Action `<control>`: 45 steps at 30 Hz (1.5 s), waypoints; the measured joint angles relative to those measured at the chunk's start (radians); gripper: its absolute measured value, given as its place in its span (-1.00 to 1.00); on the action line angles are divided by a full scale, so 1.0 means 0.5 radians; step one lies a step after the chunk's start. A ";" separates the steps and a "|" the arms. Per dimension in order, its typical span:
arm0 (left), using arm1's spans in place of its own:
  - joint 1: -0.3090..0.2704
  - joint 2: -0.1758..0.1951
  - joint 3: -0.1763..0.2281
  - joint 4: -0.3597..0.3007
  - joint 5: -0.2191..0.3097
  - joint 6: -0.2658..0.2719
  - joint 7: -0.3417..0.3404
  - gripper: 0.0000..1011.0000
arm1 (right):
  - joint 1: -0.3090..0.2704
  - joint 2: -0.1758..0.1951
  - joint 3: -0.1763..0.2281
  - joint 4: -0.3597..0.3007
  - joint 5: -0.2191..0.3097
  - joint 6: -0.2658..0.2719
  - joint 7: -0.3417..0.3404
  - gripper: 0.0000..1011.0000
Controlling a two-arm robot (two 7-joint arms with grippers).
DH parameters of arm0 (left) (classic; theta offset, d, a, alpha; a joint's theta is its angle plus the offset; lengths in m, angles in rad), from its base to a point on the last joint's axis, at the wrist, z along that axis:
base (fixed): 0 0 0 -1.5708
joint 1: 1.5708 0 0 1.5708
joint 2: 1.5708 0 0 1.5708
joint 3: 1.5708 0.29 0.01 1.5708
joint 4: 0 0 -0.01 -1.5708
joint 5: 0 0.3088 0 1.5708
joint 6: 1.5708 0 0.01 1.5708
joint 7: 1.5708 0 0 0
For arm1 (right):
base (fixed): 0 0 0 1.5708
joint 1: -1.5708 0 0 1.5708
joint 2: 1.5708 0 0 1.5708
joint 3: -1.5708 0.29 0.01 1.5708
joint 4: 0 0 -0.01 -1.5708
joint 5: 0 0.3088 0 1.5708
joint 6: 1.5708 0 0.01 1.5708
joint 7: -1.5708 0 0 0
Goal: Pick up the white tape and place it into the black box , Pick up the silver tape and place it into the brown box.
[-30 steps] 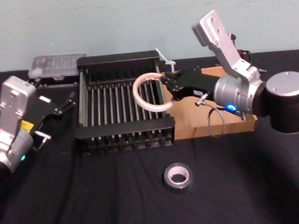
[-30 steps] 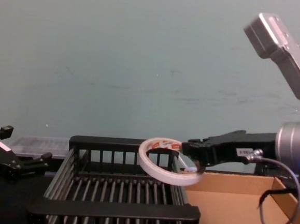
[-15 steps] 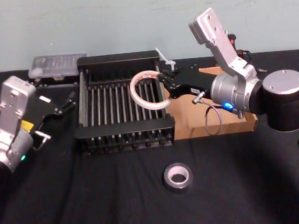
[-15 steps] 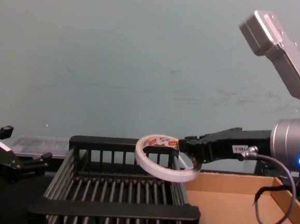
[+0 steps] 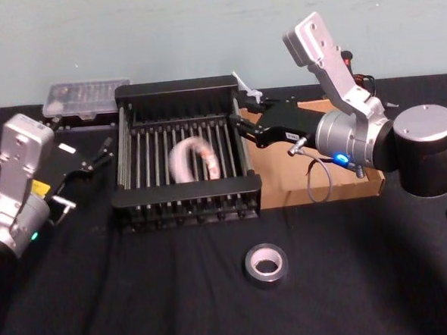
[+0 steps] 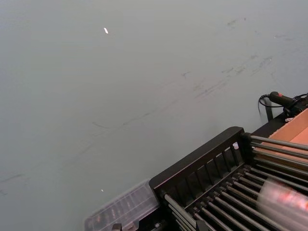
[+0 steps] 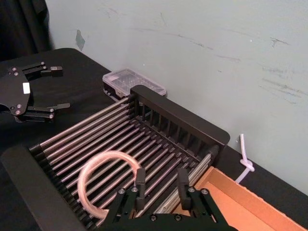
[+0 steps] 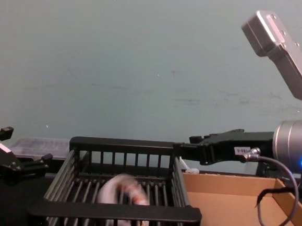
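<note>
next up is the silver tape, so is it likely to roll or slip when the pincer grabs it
The silver tape lies flat on its side on the black cloth, so it probably won't roll unless tipped on edge. Its thick ring looks stiff, unlikely to flex. The smooth outer face might slip, so gripping across the wall through the open core seems safer.

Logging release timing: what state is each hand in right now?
Left hand: open, empty, parked left of the black box.
Right hand: open, empty, over the box's right rim; the white tape is inside the box.
</note>
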 joint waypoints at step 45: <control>0.000 0.000 0.000 0.000 0.000 0.000 0.000 0.98 | -0.174 0.221 0.109 -0.287 0.095 0.043 0.027 0.98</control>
